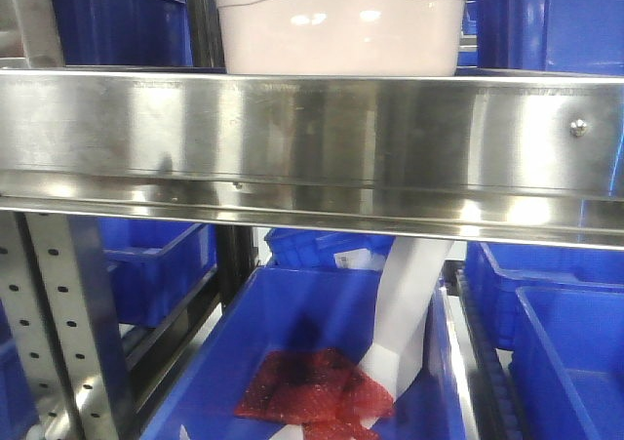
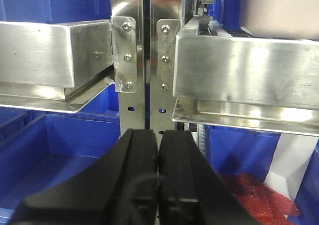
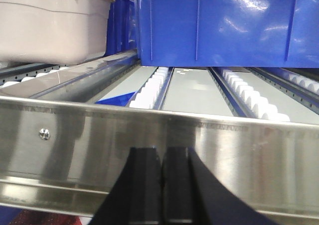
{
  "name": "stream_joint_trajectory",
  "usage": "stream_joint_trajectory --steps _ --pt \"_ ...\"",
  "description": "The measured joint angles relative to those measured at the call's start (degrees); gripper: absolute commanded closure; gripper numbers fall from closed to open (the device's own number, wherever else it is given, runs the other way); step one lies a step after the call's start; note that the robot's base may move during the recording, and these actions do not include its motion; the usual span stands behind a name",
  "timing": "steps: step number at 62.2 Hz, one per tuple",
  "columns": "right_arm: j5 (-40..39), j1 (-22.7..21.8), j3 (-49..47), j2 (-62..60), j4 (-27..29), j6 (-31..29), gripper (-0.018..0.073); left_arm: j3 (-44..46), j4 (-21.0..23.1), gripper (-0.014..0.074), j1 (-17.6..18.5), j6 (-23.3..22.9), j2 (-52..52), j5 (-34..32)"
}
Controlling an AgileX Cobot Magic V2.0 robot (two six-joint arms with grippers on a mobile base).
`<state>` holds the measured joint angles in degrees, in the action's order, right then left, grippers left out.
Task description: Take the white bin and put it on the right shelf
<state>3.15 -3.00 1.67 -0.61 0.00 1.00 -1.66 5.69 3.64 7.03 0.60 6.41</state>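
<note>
The left end effector (image 2: 158,155) and right end effector (image 3: 162,185), both pressed together and holding nothing, hang, the left just below the right shelf (image 1: 312,138), the right level with its steel lip. Above and between them, the white bin (image 1: 339,25) rests on the shelf behind its steel lip, beside blue bins (image 3: 224,25). Placement looks done; only withdrawal seems left.

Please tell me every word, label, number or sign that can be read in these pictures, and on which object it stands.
No text can be read in any view.
A small white label on a blue bin below the right shelf carries marks too blurred to read.
The white bin shows no print.
</note>
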Motion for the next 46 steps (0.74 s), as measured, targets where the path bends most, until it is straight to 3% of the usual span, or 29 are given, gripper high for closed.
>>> stream_joint_trajectory --steps 46 --pt "0.00 0.00 0.00 0.00 0.00 0.00 0.0489 0.00 0.00 0.0713 0.00 0.00 0.00 0.00"
